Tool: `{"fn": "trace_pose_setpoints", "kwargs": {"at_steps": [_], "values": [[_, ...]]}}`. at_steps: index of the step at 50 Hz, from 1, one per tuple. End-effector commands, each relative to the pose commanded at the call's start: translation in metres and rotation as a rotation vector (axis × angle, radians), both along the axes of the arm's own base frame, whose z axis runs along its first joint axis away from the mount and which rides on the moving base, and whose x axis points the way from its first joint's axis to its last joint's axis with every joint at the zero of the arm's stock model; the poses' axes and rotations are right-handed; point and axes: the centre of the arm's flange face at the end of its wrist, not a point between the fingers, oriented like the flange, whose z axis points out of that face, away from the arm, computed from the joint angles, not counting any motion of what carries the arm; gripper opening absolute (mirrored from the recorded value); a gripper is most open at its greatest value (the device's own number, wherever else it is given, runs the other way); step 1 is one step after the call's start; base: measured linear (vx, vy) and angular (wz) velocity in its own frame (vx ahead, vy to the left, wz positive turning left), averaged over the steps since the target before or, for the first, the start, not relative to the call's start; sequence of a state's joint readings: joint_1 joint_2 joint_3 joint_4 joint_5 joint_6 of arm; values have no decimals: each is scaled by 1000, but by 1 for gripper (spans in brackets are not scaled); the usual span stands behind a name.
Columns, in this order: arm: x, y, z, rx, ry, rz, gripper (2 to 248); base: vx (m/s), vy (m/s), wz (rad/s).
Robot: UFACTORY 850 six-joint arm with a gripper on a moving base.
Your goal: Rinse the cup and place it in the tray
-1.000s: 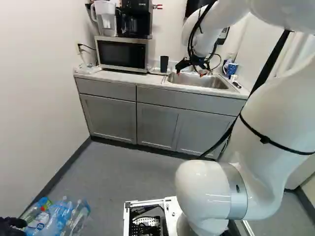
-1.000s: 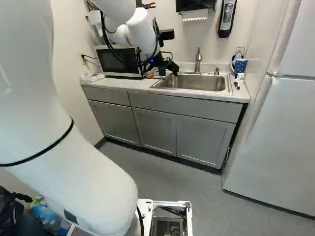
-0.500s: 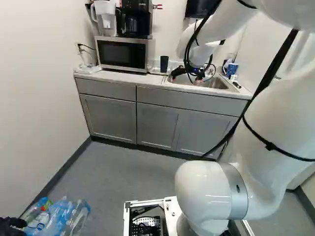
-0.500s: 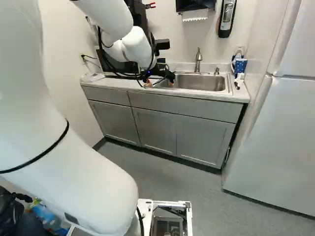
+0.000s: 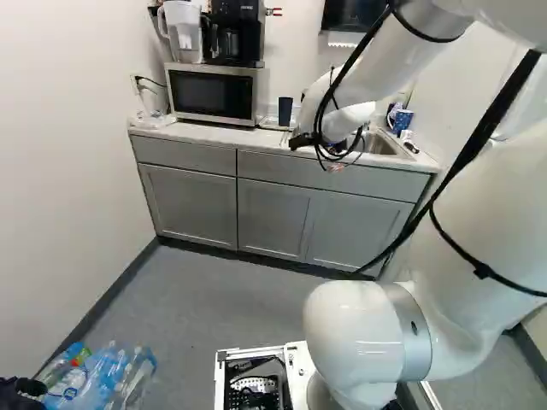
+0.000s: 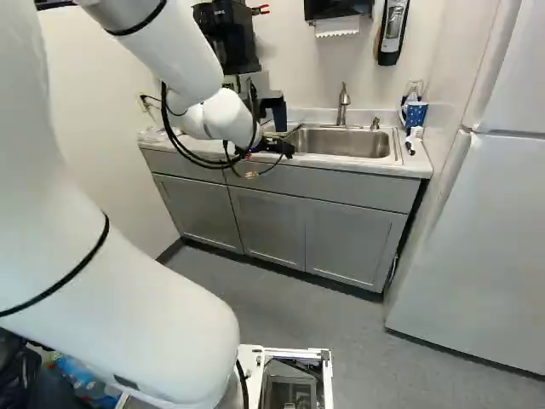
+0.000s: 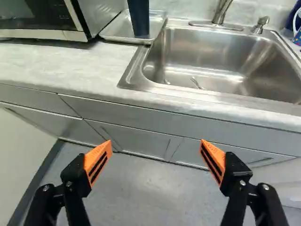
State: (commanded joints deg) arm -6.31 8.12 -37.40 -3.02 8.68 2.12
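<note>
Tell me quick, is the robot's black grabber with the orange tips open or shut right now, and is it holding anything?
Black two-fingered gripper: wide open, holding nothing.

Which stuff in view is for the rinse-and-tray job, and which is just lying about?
For the job, likely:
- dark cup, standing in the tray
- sink
- faucet

Just about:
- microwave
- coffee maker
- pitcher
- patterned blue mug
- plastic bottles

One dark cup (image 7: 139, 19), one tray (image 7: 117, 29), one sink (image 7: 202, 56), probably three-plus bottles (image 5: 102, 376)
</note>
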Motion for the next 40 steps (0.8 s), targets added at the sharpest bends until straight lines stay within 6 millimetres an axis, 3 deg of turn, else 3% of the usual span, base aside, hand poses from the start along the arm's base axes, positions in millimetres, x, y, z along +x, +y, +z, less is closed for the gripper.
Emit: {"fn": "trace_pose_setpoints", "kwargs": {"at_steps": [20,40], "values": [[-41,19,-50,0,-94,36,247,0,0,0],[-80,31,-87,-1,-171,61,247,0,0,0]]}}
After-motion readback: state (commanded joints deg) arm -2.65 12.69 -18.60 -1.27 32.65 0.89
